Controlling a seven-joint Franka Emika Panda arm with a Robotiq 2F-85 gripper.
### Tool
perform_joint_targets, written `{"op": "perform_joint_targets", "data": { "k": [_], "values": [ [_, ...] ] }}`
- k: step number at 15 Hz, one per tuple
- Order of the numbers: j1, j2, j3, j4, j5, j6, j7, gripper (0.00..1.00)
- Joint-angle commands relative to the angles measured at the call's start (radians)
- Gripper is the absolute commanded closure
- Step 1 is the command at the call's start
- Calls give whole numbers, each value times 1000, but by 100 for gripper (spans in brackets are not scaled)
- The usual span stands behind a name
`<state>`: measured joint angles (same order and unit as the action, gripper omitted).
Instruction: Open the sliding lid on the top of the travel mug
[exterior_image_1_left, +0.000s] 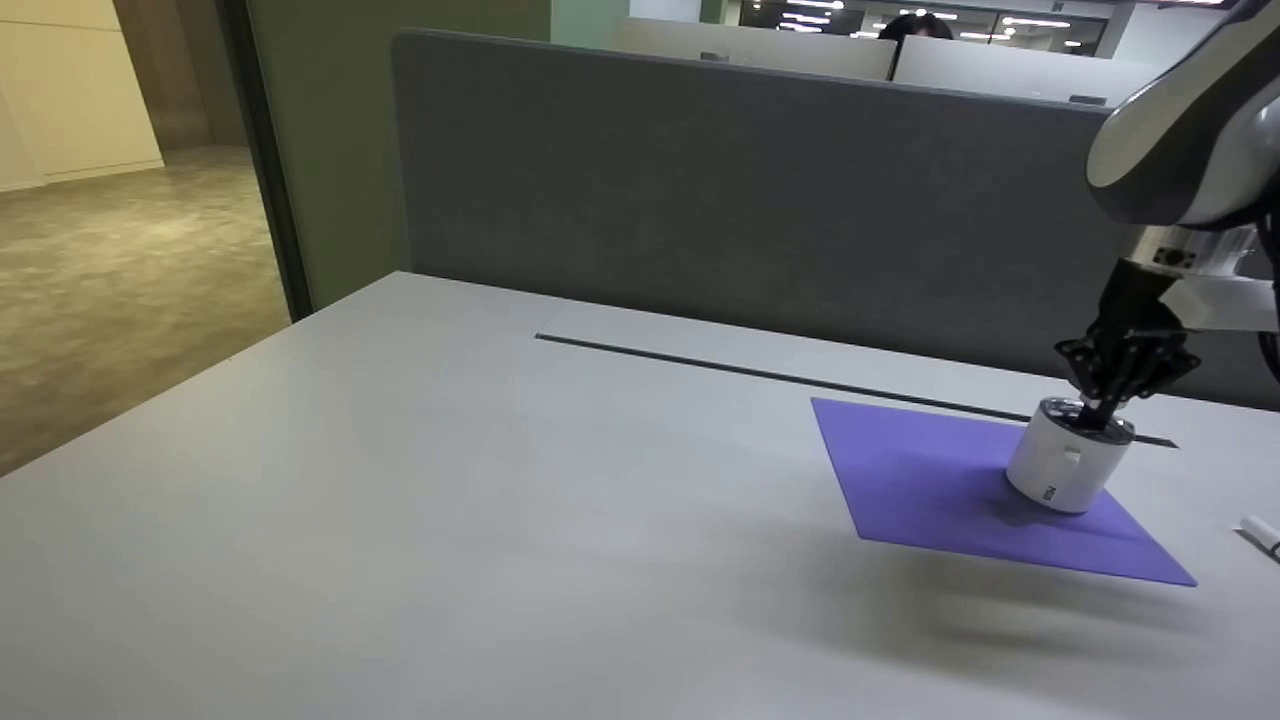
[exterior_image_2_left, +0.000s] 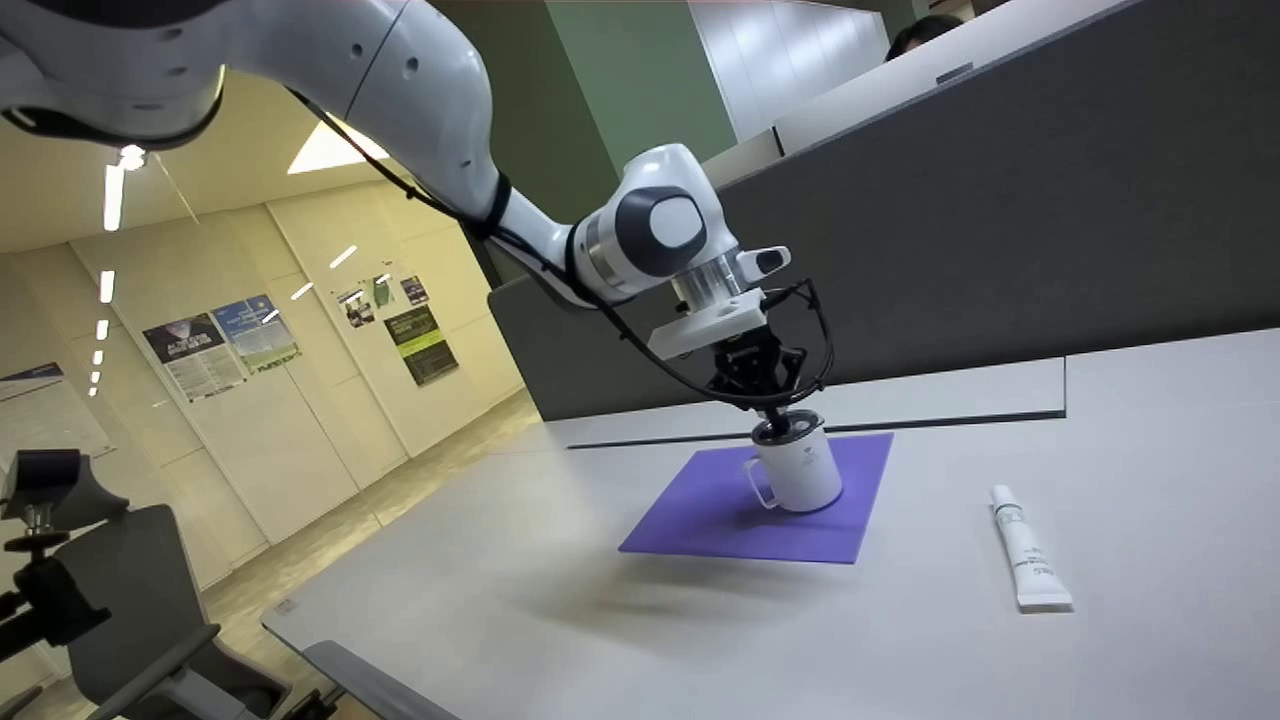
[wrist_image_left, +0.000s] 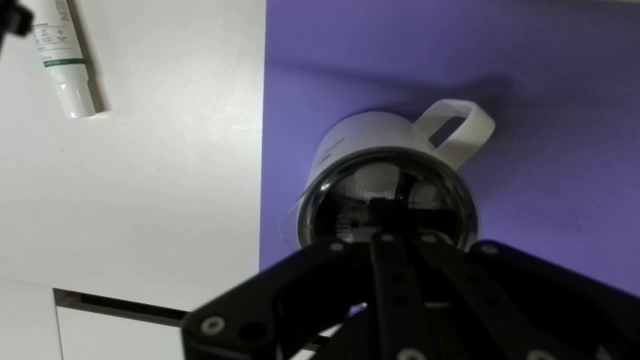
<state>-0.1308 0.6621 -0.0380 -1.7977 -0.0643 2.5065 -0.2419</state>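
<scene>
The travel mug (exterior_image_1_left: 1060, 475) is short and white with a handle and stands on the purple mat (exterior_image_1_left: 925, 480). It shows in both exterior views (exterior_image_2_left: 808, 478), and in the wrist view (wrist_image_left: 365, 131) with its handle at the upper right. The dark, glossy sliding lid (wrist_image_left: 377, 177) forms its top; the lid's middle and lower part are hidden behind the fingers. My gripper (wrist_image_left: 392, 215) is shut, its fingers together, and points down onto the lid. In both exterior views the fingertips (exterior_image_1_left: 1097, 418) (exterior_image_2_left: 779, 426) are at the lid. Whether anything is pinched between them cannot be told.
A white tube (exterior_image_2_left: 1027, 555) lies on the white table (exterior_image_2_left: 900, 640) beside the mat; it also shows in the wrist view (wrist_image_left: 60, 55). A dark slot (exterior_image_1_left: 780, 377) runs along the table behind the mug. A grey partition (exterior_image_1_left: 740, 200) stands at the back.
</scene>
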Motion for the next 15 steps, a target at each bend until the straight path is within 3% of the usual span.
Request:
{"op": "perform_joint_targets", "data": {
  "k": [1, 15],
  "values": [
    [5, 6, -18, 5, -24, 11, 21, 100],
    [-2, -44, 17, 5, 55, -34, 36, 100]
  ]
}}
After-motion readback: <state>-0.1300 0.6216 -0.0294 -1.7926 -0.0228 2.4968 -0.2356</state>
